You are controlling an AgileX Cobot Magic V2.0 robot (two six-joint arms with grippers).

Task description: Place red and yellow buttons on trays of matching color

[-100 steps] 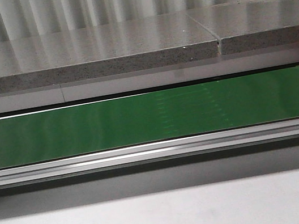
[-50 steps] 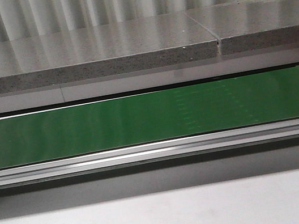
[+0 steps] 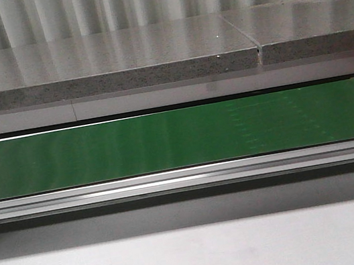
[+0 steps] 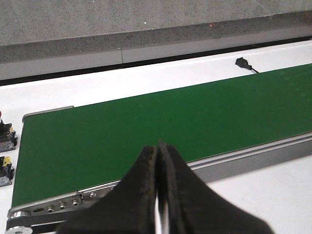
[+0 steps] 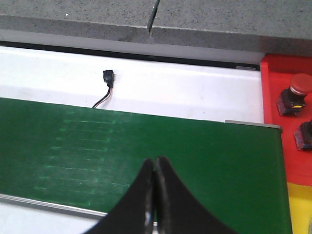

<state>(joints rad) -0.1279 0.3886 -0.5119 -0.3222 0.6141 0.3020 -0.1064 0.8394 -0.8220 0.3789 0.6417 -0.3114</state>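
In the right wrist view a red tray (image 5: 273, 126) lies past the end of the green belt (image 5: 146, 141). On it stand a red button (image 5: 296, 92) and a second button box (image 5: 305, 135), cut off by the frame edge. A yellow tray (image 5: 300, 209) adjoins the red one. My right gripper (image 5: 154, 162) hangs shut and empty over the belt. In the left wrist view my left gripper (image 4: 158, 147) is also shut and empty, above the belt's near rail. Two button boxes, a red-topped one (image 4: 5, 135) and a yellow-marked one (image 4: 5, 169), sit beyond the belt's other end. Neither gripper shows in the front view.
The green conveyor belt (image 3: 165, 141) crosses the front view, with an aluminium rail (image 3: 171, 181) on its near side and a grey stone counter (image 3: 117, 61) behind. A black sensor with a wire (image 5: 107, 78) lies on the white surface behind the belt.
Faint pale marks on the belt have drifted to the right across the front view. My right gripper has moved and closed.
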